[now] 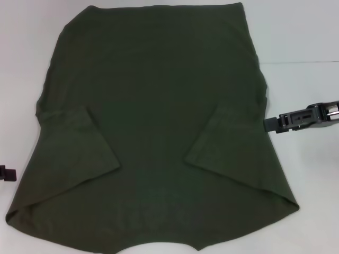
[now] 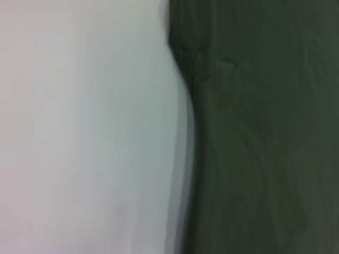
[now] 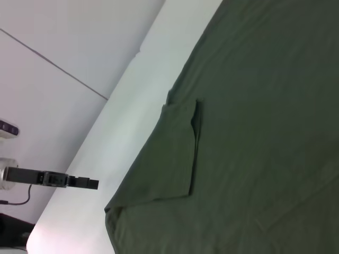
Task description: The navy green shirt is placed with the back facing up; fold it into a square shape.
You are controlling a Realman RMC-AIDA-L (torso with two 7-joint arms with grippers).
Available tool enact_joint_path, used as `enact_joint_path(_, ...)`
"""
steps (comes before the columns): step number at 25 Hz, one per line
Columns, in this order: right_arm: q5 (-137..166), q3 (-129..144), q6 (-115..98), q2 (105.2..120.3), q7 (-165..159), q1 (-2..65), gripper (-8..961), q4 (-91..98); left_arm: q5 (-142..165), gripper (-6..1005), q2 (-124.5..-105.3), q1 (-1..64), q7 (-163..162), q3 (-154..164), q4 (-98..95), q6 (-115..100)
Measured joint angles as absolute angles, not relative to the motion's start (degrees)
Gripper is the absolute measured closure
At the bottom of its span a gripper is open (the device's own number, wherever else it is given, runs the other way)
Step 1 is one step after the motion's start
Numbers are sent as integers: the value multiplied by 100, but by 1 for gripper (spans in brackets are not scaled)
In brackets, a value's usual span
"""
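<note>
**Shirt spread flat, both sleeves folded in, grippers at its sides**

The navy green shirt point(image 1: 159, 121) lies flat on the white tabletop point(image 1: 296, 37) with its plain side up. Its long axis runs away from the robot, the straight hem at the far end and the shoulders and curved neck edge at the near end. Both short sleeves are folded inward onto the body, one on each side.

The right gripper point(image 1: 267, 124) sits at the shirt's right edge, level with the folded sleeve, its tip well above the cloth; whether its fingers are apart or together I cannot tell. The left gripper point(image 1: 6, 173) shows only as a dark tip just beside the shirt's left edge; its fingers are too small to judge
</note>
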State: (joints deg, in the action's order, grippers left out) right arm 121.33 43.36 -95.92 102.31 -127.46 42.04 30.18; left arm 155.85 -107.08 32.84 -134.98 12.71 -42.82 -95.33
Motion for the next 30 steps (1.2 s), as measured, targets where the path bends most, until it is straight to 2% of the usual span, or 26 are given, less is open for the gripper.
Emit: enact_joint_path(30,12198,4351,-9568,10230,-12621,4151,102,2962,15784,50,-10747,3365,-13581,1875,-3873,-9342)
